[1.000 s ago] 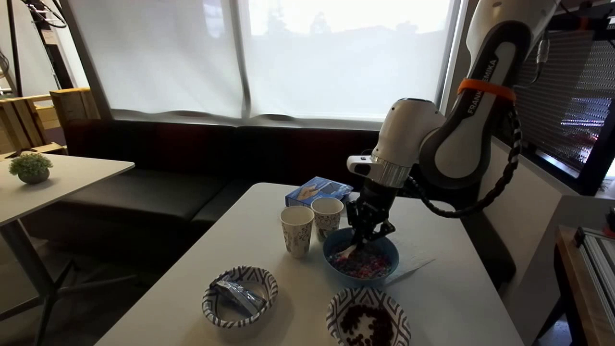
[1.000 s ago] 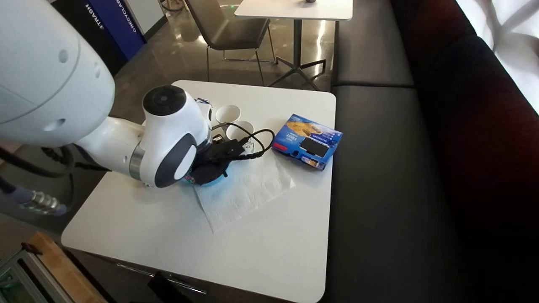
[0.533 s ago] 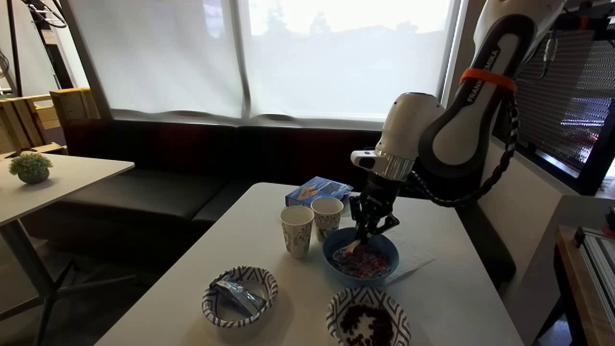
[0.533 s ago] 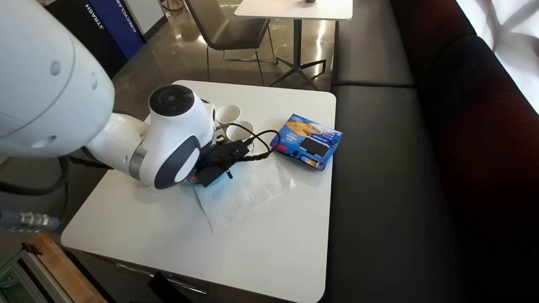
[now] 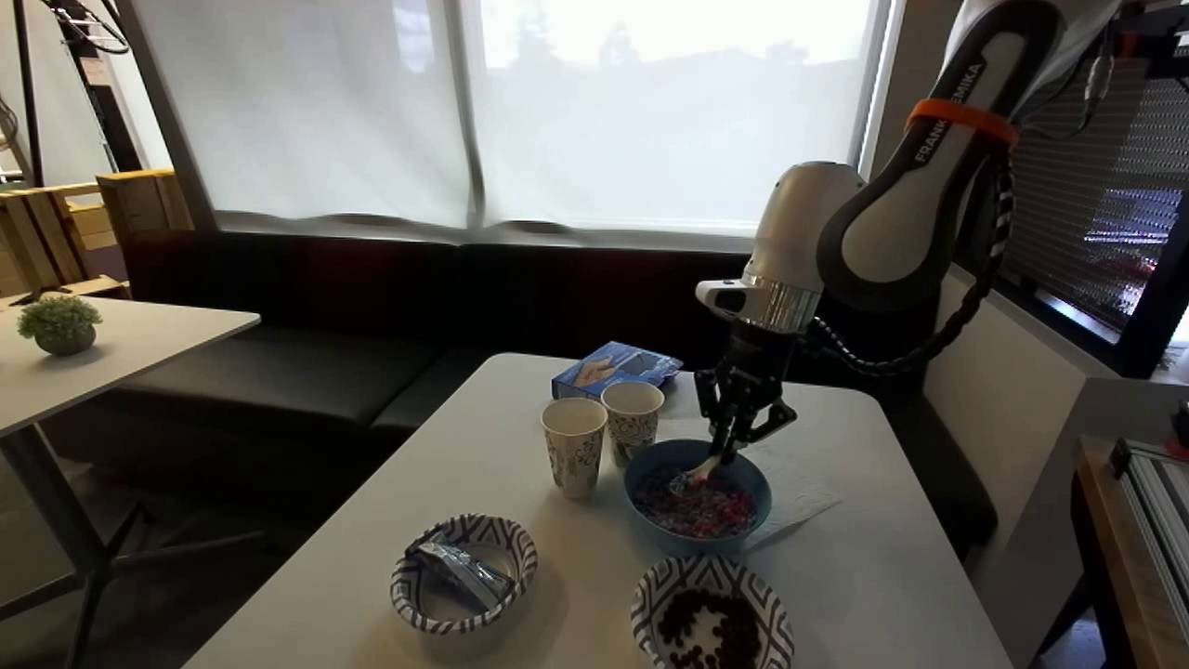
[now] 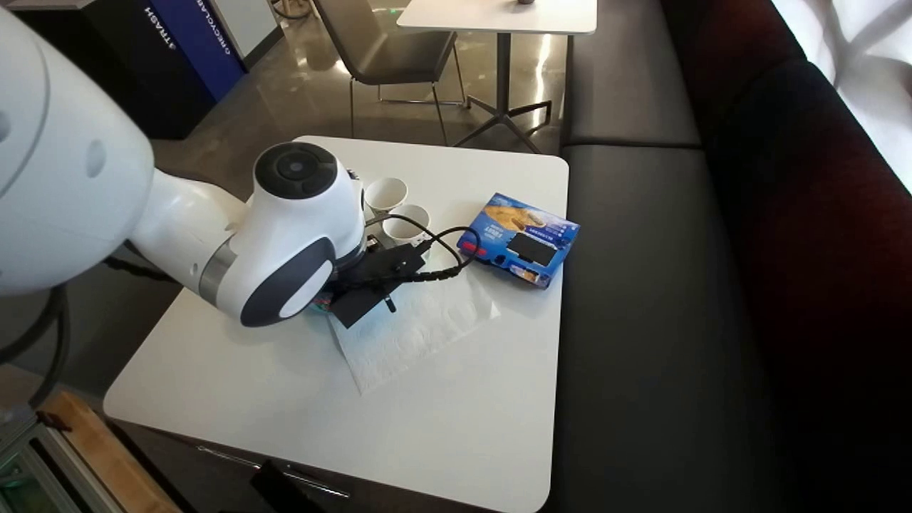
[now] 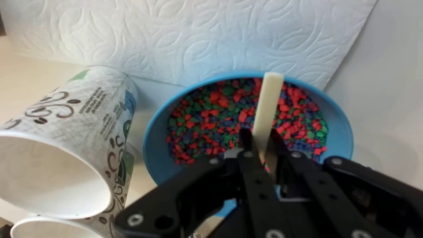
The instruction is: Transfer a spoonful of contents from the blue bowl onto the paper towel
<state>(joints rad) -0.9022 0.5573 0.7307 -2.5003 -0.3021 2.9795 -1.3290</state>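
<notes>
Evidently midway | spoon [image 7: 269, 105] gripped by jaws, its head [image 5: 686, 481] inside blue bowl [image 7: 340, 136], centre of wrist frame | contents [image 7: 205, 122] seemingly being scooped | transfer to paper towel [image 7: 205, 39], upper frame, yet to be made.

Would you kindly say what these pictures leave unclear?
Wrist view: scoop end of the spoon and part of the blue bowl, hidden by the claw.
In an exterior view: most of that bowl, behind the arm.
In an exterior view: bowl of dark bits, cut off by the bottom edge; any spoon load, too small.
</notes>
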